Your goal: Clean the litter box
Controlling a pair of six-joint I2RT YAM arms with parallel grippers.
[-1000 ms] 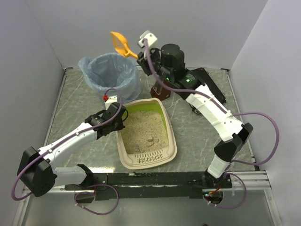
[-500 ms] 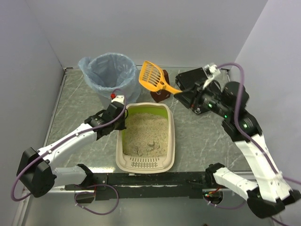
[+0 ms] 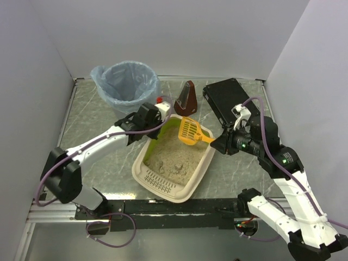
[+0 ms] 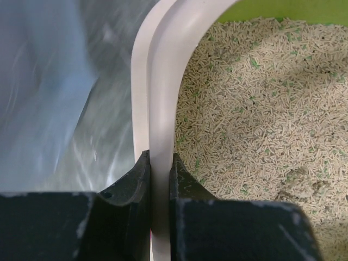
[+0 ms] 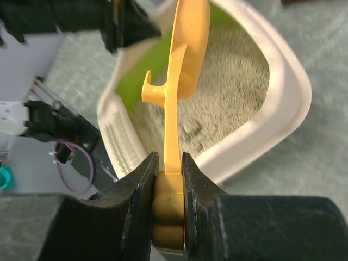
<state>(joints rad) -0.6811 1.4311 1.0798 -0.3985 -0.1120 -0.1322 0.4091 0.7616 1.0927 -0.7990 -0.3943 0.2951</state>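
The cream litter box [image 3: 142, 159] lies askew mid-table, with a lime-green far wall and sandy litter [image 3: 175, 156] holding a few clumps. My left gripper [image 3: 154, 120] is shut on its far left corner rim. In the left wrist view the white rim [image 4: 163, 81] runs between the fingers of the left gripper [image 4: 160, 157]. My right gripper [image 3: 216, 144] is shut on the handle of a yellow slotted scoop [image 3: 190, 131]. The scoop's head hovers over the box's far right part. In the right wrist view the scoop [image 5: 187, 60] stands edge-on in the right gripper [image 5: 167, 160], above the litter box [image 5: 283, 103].
A round bin lined with a blue bag [image 3: 126, 84] stands at the back left. A flat black case [image 3: 228, 100] lies at the back right, with a brown scoop holder [image 3: 186, 99] beside it. Grey walls close in the left, back and right sides.
The right arm swung the scoop from above the bin down to over the litter box. The left arm pushed the box's far end to the right, so it now lies skewed.
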